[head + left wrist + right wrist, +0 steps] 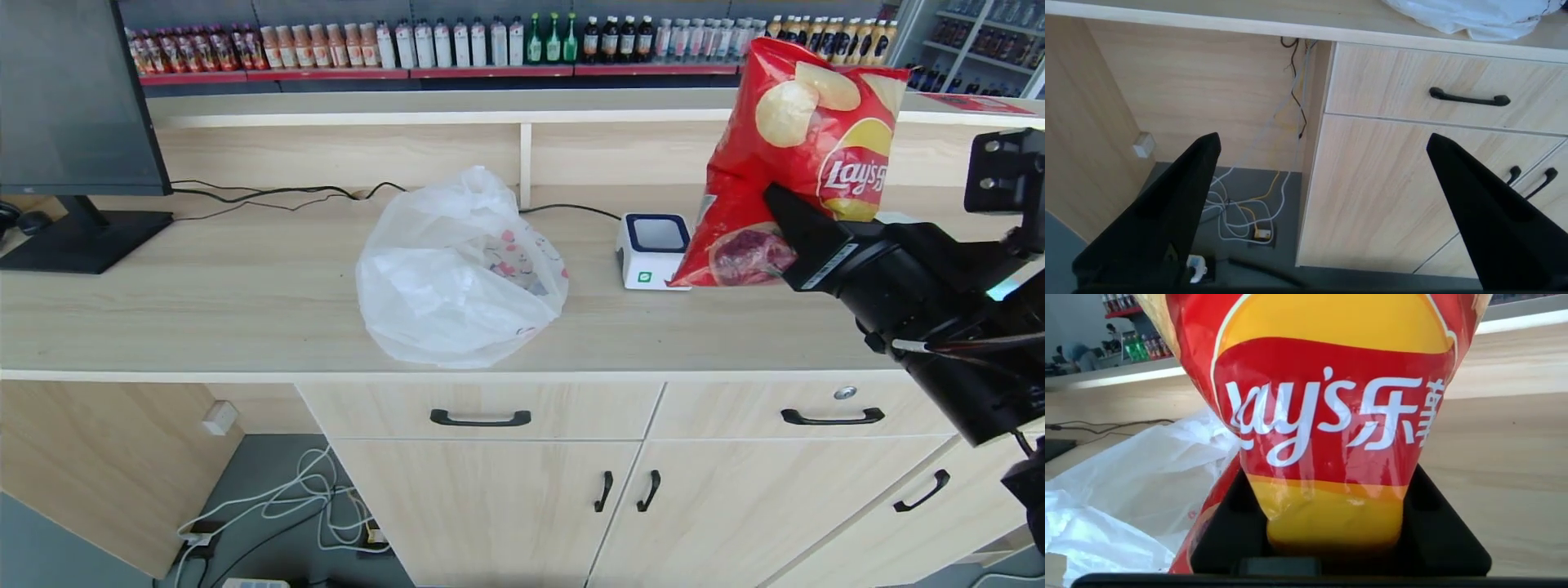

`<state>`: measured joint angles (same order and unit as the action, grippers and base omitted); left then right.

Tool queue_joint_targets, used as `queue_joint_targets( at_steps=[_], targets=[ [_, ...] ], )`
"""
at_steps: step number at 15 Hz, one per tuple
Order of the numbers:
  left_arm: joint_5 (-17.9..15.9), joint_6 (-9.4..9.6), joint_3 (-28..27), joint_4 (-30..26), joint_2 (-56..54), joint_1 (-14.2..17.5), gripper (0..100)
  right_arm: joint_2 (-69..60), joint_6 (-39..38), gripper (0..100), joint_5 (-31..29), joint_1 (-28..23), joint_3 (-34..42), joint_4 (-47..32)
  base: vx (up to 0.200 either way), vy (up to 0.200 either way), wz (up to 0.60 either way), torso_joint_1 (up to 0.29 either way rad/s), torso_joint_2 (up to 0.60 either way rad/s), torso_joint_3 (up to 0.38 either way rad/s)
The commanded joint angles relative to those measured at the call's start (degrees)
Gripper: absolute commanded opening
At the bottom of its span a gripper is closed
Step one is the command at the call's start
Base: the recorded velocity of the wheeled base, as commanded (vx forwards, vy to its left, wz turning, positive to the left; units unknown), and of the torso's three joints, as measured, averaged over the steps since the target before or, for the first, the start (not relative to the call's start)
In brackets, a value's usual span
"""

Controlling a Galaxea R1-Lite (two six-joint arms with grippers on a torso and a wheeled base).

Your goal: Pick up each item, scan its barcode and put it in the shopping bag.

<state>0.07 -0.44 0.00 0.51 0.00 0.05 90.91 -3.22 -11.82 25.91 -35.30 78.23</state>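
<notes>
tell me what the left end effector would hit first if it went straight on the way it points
Probably the cabinet door below the counter, near the door's edge. The open left end effector faces it, though depth is unclear.

Right arm (922, 302) matte black, boxy — white label, thin cables, teal light; left end effector (1323, 139) black, wedge-fingered.

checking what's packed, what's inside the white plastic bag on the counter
Through the thin white plastic shopping bag, faint red and pink markings show, maybe a packed item. Crumpled plastic hides the rest.
</notes>
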Motion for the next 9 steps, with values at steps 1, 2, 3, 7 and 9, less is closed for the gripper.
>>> queue_joint_targets(
  at_steps=[1,2,3,7,9],
  targets=[
    [0.0,-0.09,0.0,-0.1,0.0,0.0,100,-0.2,0.1,0,0.1,0.0,0.6,-0.1,0.0,0.2,0.0,0.007,0.0,0.002],
    [0.0,-0.09,0.0,0.0,0.0,0.0,100,-0.2,0.1,0,0.8,0.0,0.8,0.0,0.0,0.2,0.0,0.012,0.0,0.007],
    [0.0,-0.09,0.0,0.0,0.0,0.0,100,-0.2,0.1,0,0.8,0.0,0.9,0.0,0.0,0.2,0.0,0.007,0.01,0.002],
    [0.0,-0.09,0.0,0.0,0.0,0.0,100,-0.1,0.1,0,0.9,0.0,1.4,0.4,0.0,0.2,0.0,0.007,0.0,0.005],
    [0.0,-0.09,0.0,0.0,0.0,0.0,100,-0.1,0.1,0,1.0,0.0,1.7,0.4,0.0,0.2,0.0,0.002,0.0,0.005]
  ],
)
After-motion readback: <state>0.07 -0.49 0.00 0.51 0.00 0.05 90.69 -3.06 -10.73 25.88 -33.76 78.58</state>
